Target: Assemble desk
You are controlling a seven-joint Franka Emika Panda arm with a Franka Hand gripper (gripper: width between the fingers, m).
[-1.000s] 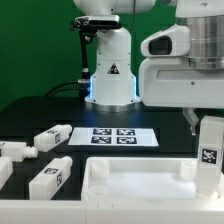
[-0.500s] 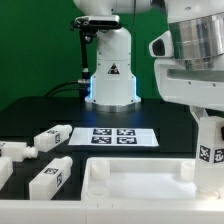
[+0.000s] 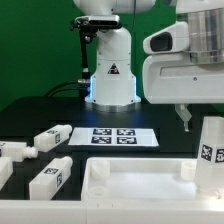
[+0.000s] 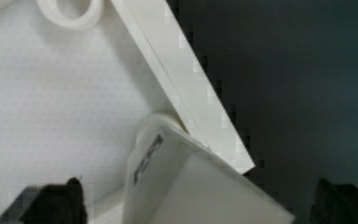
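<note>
The two dark fingers point(image 4: 48, 203) are spread wide and grasp nothing. In the wrist view they sit far apart, with the top of an upright white square-section plastic leg point(image 4: 190, 178) between them and a gap on either side. In the exterior view only one finger shows, hanging just beside the leg's upper end without touching it. The other is out of sight, behind the leg or beyond the picture's right edge.

The leg point(image 3: 210, 150) bears a black-and-white tag and stands at the exterior view's right end of the flat white rimmed plastic tabletop point(image 3: 140, 178). This tabletop lies on the black desk point(image 3: 40, 108) in the foreground. The wrist view shows the leg tight against the tabletop's raised rim point(image 4: 179, 75), and a round socket point(image 4: 73, 12) sits further along the panel.

On the exterior view's left, loose white tagged legs lie on their sides. One is near the marker board point(image 3: 125, 136), another point(image 3: 50, 177) is just beside the tabletop's end, and one more point(image 3: 12, 150) is at the picture's edge. Behind the marker board stands the arm's white base point(image 3: 111, 72), before a green backdrop point(image 3: 35, 40).
</note>
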